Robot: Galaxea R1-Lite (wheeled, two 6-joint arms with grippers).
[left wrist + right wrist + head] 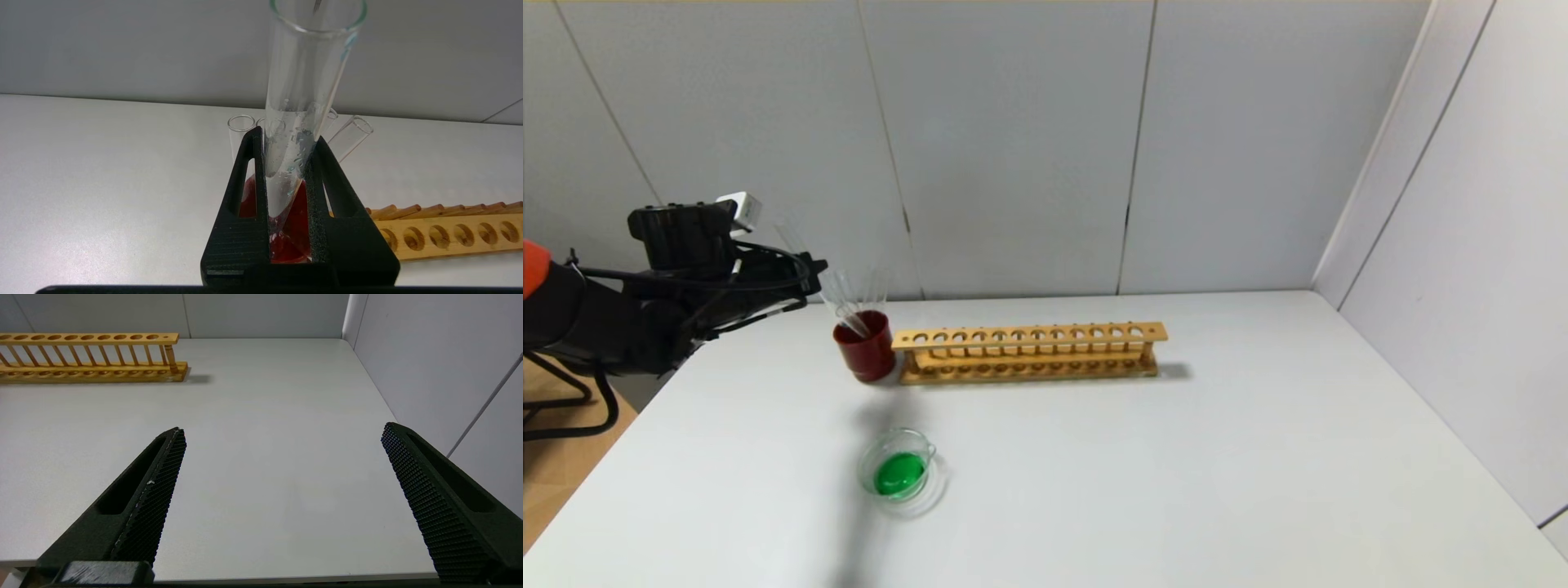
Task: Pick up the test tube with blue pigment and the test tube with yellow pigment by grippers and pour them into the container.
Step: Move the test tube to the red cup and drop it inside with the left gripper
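Your right gripper (282, 486) is hanging over the near right part of the white table (1176, 490) with its jaws spread wide and nothing between them; it is showing only in its own wrist view.

Moving farther in, the container (900, 471) is sitting on the near left of the table, well apart from both grippers, and it is holding a pool of green liquid.

Beyond it, the dark red cup (867, 349) is standing just beside the left end of the wooden rack (1029, 351), which is running left to right across the middle of the table. Several clear tubes (241, 126) are leaning inside the cup.

Your left gripper (286, 171) is reaching in from the left, above and just left of the cup. Its jaws are clamped on a clear test tube (304, 94), gripping it around its middle, with the open mouth pointing up and back toward the wrist. No coloured liquid is showing in this tube; only droplets are clinging to the glass. You cannot tell which pigment it carried.
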